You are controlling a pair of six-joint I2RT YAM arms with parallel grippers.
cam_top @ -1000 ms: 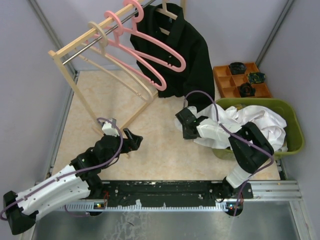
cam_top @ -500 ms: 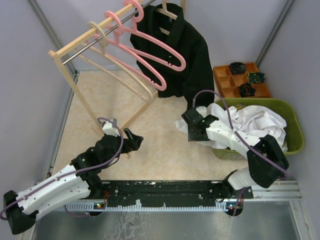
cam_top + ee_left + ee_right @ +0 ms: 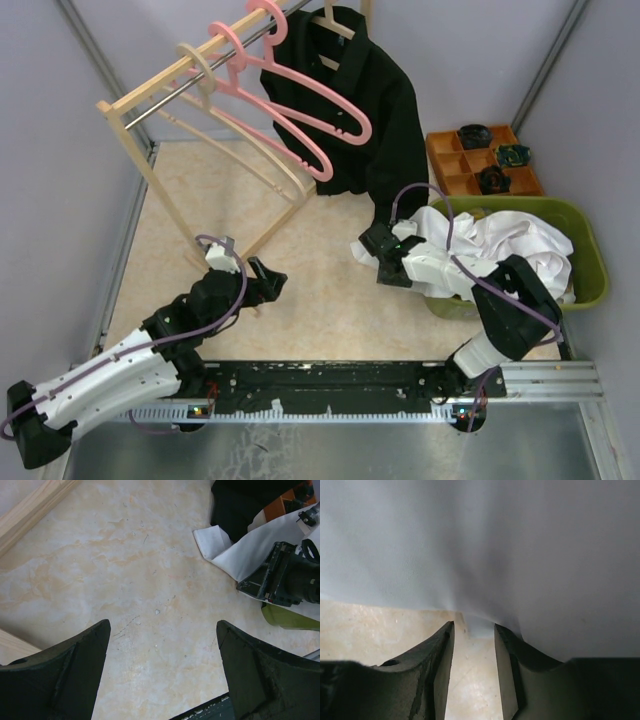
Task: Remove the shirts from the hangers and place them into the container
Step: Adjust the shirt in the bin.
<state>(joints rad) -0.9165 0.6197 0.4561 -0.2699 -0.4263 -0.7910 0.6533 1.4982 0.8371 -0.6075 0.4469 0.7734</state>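
Note:
A black shirt [image 3: 365,100] hangs on a hanger on the rack bar. Two empty pink hangers [image 3: 305,115] and a beige hanger [image 3: 200,75] hang beside it. White shirts [image 3: 510,250] fill the green container [image 3: 590,270]. One white sleeve [image 3: 362,250] spills over its left edge onto the table. My right gripper [image 3: 378,255] is at that sleeve. In the right wrist view its jaws [image 3: 473,626] stand narrowly apart, white cloth [image 3: 520,555] draped over the tips. My left gripper [image 3: 268,287] is wide open and empty [image 3: 161,630] over bare table.
The wooden rack [image 3: 130,140] stands at the back left, one leg [image 3: 35,505] near my left gripper. An orange compartment tray [image 3: 450,165] with small dark items sits behind the container. Grey walls close in the table on three sides.
The right arm's elbow swung out to the right and came back, while its gripper stayed at the sleeve by the container's left edge. The left arm has not moved.

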